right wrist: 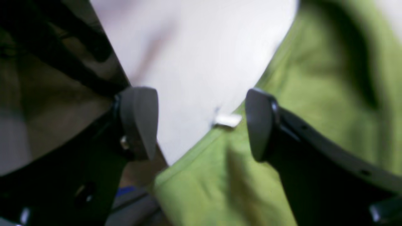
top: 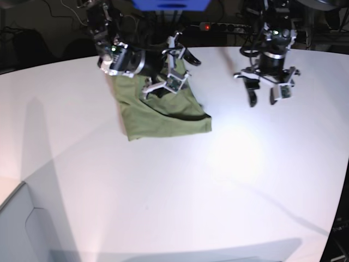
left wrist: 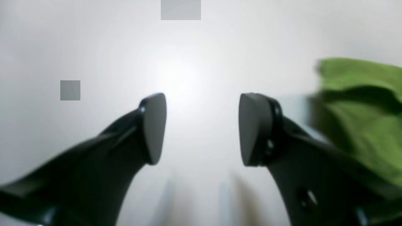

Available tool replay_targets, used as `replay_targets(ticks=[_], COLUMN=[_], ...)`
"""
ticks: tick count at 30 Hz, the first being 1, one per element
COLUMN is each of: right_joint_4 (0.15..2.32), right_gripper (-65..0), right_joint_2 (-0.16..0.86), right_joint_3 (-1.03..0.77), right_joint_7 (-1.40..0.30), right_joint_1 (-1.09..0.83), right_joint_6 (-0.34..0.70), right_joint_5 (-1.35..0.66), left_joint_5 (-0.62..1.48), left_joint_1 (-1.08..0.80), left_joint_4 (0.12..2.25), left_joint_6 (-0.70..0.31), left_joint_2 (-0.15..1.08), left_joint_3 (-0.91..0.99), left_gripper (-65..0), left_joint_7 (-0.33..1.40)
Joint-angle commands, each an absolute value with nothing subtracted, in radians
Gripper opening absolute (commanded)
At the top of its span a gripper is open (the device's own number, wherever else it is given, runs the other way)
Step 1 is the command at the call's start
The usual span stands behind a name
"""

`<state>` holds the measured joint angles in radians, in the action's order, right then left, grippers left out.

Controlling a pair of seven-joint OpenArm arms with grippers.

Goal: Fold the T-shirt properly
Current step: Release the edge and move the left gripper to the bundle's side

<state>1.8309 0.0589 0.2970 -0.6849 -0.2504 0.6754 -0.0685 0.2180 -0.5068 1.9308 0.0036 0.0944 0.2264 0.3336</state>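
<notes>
The olive-green T-shirt (top: 163, 112) lies bunched and partly folded on the white table (top: 229, 180), left of centre at the back. My right gripper (top: 170, 68) is open and hovers over the shirt's far edge. In the right wrist view the gripper (right wrist: 199, 124) is open and empty, with the shirt (right wrist: 317, 94) under and beside its right finger and a small white tag (right wrist: 227, 121) at the hem between the fingers. My left gripper (top: 263, 98) is open and empty over bare table, to the right of the shirt. In the left wrist view the gripper (left wrist: 202, 125) is open, with shirt cloth (left wrist: 361, 106) at the right edge.
A power strip with a red light (top: 218, 26) and cables lie along the table's back edge. A blue object (top: 172, 4) stands behind the right arm. The table's curved front edge (top: 22, 188) runs at the lower left.
</notes>
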Motion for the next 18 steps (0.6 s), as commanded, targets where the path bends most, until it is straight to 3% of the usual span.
replay_targets(ticks=[1,9,18], right_joint_4=[1.87,1.956,1.957], right_gripper=[-27.1,-26.8,-19.4], right_joint_2=[0.068,0.093,0.093], right_joint_3=[0.294,0.087,-0.097], right_joint_7=[-0.67,-0.671,-0.677], right_joint_1=[-0.249,-0.28,-0.283], right_joint_6=[0.698,0.698,0.698], right_joint_5=[-0.081,-0.081,-0.081], left_joint_5=[0.222,0.222,0.222], left_joint_1=[-0.513,-0.507,-0.461], left_joint_4=[1.951,1.929,1.759], left_joint_6=[0.007,0.007,0.008], left_joint_2=[0.076,0.007,-0.041], left_joint_3=[0.213,0.048,-0.074], left_gripper=[-29.6,-29.6,-29.6], left_joint_7=[0.309,0.309,0.303])
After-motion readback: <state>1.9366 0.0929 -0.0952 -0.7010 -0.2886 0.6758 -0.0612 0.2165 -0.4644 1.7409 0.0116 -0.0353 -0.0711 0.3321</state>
